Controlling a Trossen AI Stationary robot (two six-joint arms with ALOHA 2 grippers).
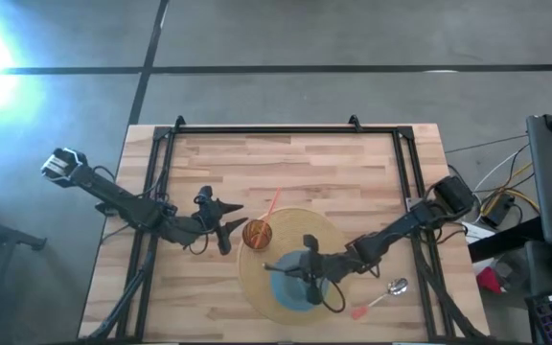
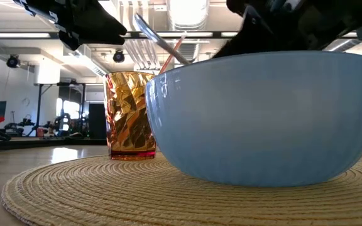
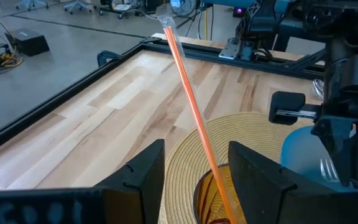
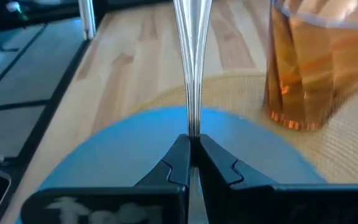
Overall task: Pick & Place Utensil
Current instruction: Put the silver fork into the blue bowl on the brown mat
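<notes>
A light blue bowl (image 1: 300,287) and an amber faceted cup (image 1: 257,233) stand on a round woven placemat (image 1: 257,278). An orange straw-like stick (image 3: 188,93) stands slanted in the cup. My left gripper (image 1: 232,227) is open just left of the cup; in its wrist view its fingers stand either side of the stick without touching it (image 3: 194,177). My right gripper (image 1: 293,269) is over the bowl, shut on a slim silver utensil (image 4: 192,74). The bowl (image 2: 256,119), the cup (image 2: 129,116) and the utensil (image 2: 159,39) also show in the low view. My right gripper pinches the silver utensil's thin shaft (image 4: 193,127) between its two fingertips. The utensil runs on along the fingers and past their tips, toward the cup. It is over the blue bowl, and in the low view its free end (image 2: 142,24) slants up. Its other end, with fork tines, shows below the gripper.
A spoon with a red handle (image 1: 381,297) lies on the wooden table right of the placemat. A black frame (image 1: 286,129) runs along the table's far edge and sides. Bare wood lies beyond the placemat toward the far edge (image 1: 286,168).
</notes>
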